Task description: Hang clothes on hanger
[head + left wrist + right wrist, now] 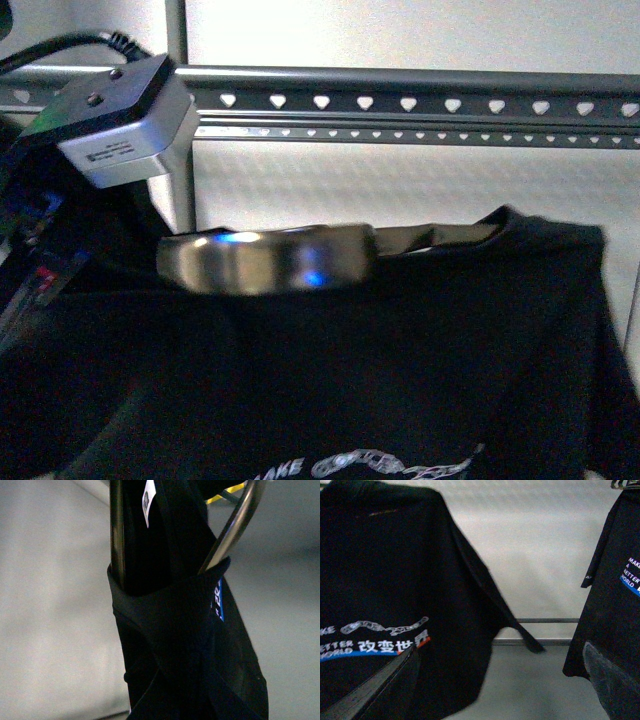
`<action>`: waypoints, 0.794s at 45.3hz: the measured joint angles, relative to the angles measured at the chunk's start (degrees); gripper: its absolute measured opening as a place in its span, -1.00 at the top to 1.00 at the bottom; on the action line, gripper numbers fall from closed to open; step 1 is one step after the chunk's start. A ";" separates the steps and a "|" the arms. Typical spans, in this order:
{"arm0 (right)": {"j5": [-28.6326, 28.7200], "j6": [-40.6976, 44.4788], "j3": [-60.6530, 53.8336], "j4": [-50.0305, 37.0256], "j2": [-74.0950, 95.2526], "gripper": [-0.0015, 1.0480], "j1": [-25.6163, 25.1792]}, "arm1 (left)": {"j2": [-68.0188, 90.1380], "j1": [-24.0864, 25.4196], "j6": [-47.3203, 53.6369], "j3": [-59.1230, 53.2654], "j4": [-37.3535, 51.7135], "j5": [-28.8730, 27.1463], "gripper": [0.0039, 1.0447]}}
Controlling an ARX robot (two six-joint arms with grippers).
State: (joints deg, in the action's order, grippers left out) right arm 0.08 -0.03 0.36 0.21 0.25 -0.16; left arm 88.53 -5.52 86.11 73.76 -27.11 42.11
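The clothes [420, 350], a black T-shirt with white print, fill the lower front view below the hanger's grey top rail [400, 103] with its row of heart holes. A shiny curved metal bar [265, 258] lies across the shirt's top edge. My left arm's wrist block [120, 120] is at the upper left. In the left wrist view my left gripper [187, 697] is shut on the clothes [175, 630], its jaws buried in black fabric wrapped round metal rods [235, 525]. My right gripper [500, 690] is open and empty, facing the printed shirt [385, 580].
A second black printed shirt [615, 590] hangs in the right wrist view, beside one right fingertip [615, 680]. A pale wall [530, 555], a low grey rail [545, 620] and grey floor [520, 690] show between the two shirts.
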 joint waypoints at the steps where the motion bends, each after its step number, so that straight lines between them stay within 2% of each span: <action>1: 0.00 0.00 0.00 0.00 0.00 -0.86 0.00 | 0.00 -0.59 1.14 0.00 1.40 -0.11 0.93; 8: 0.04 0.00 0.00 0.00 0.00 -0.86 0.00 | -0.02 -2.51 4.11 -0.26 6.84 0.15 0.93; 24: 0.02 0.00 0.00 0.00 0.00 -0.86 0.00 | -0.02 -2.69 5.66 -0.46 7.17 0.13 0.93; 25: 1.33 -0.39 0.09 0.42 0.42 -0.86 -0.48 | -0.02 -2.69 5.73 -0.46 7.17 0.07 0.93; 26: 6.80 -1.42 0.85 1.99 1.42 -0.86 -1.88 | -0.02 -2.69 5.75 -0.48 7.17 0.04 0.93; 27: 15.65 -2.01 2.43 4.79 4.52 -0.85 -5.29 | -0.02 -2.67 5.77 -0.48 7.17 0.00 0.93; 28: 20.11 -1.81 3.67 5.84 7.34 -0.85 -7.87 | -0.02 -2.67 5.79 -0.48 7.17 -0.02 0.93; 29: 29.97 -0.17 5.55 7.34 11.74 -0.86 -11.56 | -0.02 -2.62 5.86 -0.48 7.17 -0.15 0.93; 33: 44.33 7.56 10.60 9.01 21.62 -0.86 -18.49 | -0.02 -2.75 6.03 -0.48 7.17 -0.09 0.93; 36: 50.10 17.88 15.04 10.86 28.33 -0.86 -20.74 | -0.02 -2.73 6.19 -0.48 7.17 -0.11 0.93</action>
State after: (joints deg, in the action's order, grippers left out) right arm 50.17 17.85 15.40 11.07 28.58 -20.91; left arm 88.51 -8.25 92.29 73.28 -19.94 42.00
